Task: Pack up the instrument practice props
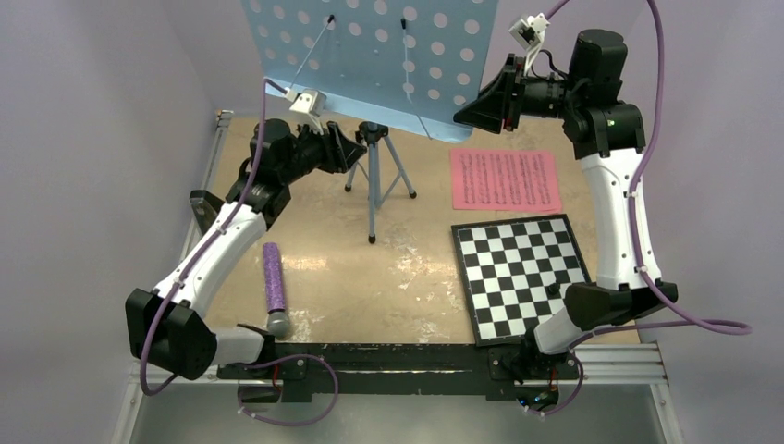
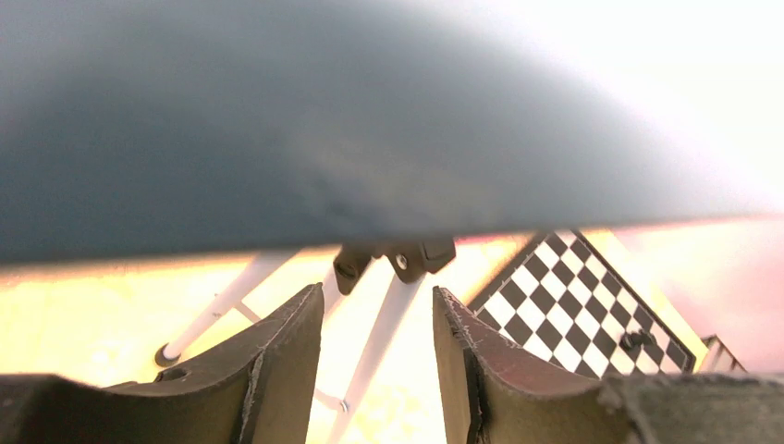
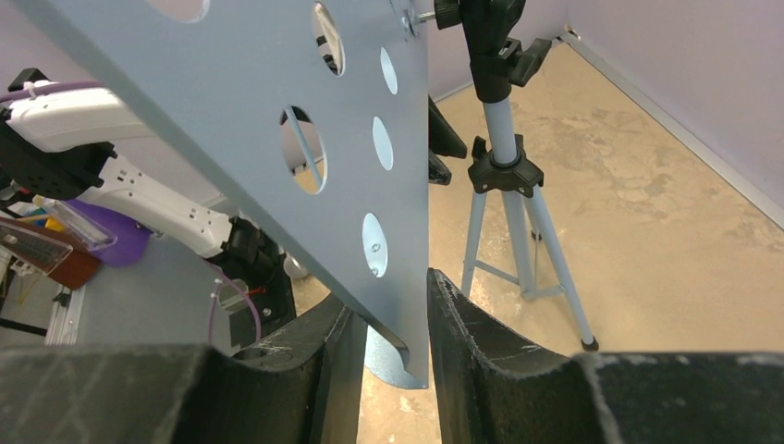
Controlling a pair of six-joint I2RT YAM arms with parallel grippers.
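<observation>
The light-blue perforated music stand (image 1: 370, 55) stands at the back middle on its tripod legs (image 1: 374, 190). My right gripper (image 1: 459, 116) is part open around the lower right corner of its desk, and the plate passes between the fingers in the right wrist view (image 3: 388, 287). My left gripper (image 1: 356, 148) is open and empty, just left of the pole under the desk. In the left wrist view (image 2: 379, 296) the tripod hub (image 2: 398, 257) sits beyond the jaws. A pink sheet-music page (image 1: 506, 178) lies flat to the right. The metronome is out of view.
A black-and-white checkered board (image 1: 522, 276) lies at the front right with a small dark piece (image 1: 553, 289) on it. A purple glitter cylinder (image 1: 274, 277) lies at the front left. Pale lavender walls close in the table on three sides.
</observation>
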